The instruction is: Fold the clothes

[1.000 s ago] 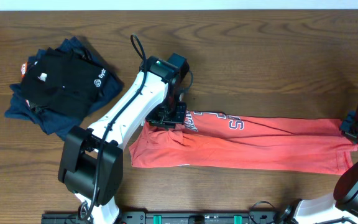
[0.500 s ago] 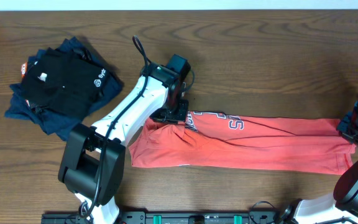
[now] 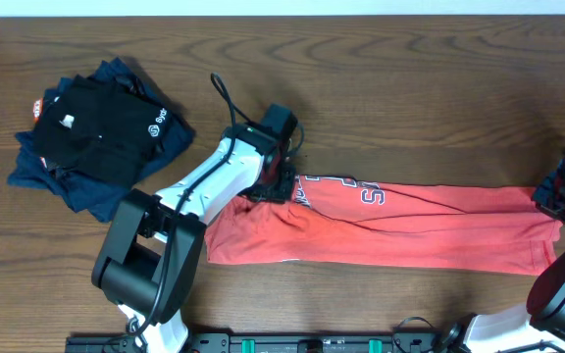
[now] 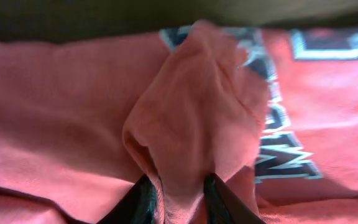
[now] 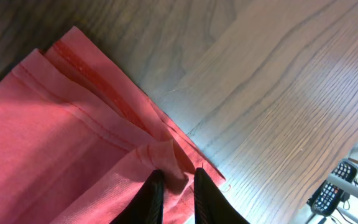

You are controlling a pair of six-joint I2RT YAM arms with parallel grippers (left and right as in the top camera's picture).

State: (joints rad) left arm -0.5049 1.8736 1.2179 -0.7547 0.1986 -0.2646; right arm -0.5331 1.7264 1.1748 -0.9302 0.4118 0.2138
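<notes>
The clothes point(image 3: 410, 227), a coral-red T-shirt with white lettering, lie in a long band across the table from centre to right. My left gripper point(image 3: 271, 188) sits at the band's upper left corner. In the left wrist view its fingers point(image 4: 143, 200) flank a raised fold of the clothes point(image 4: 191, 112), which fills the gap, but the left gripper point(image 4: 182, 202) is opening. My right gripper point(image 3: 555, 204) is at the band's far right end. In the right wrist view the right gripper point(image 5: 178, 186) straddles the hem corner of the clothes point(image 5: 48, 124).
A pile of black and navy garments point(image 3: 91, 132) lies at the back left. The right end of the red shirt reaches close to the wooden table's point(image 3: 410, 78) right edge, where the floor and a remote point(image 5: 331, 186) show beyond.
The left arm has come down and shifted the gripper slightly back at the shirt's corner; the fold there looks looser. The right gripper and the shirt's right end have hardly moved.
</notes>
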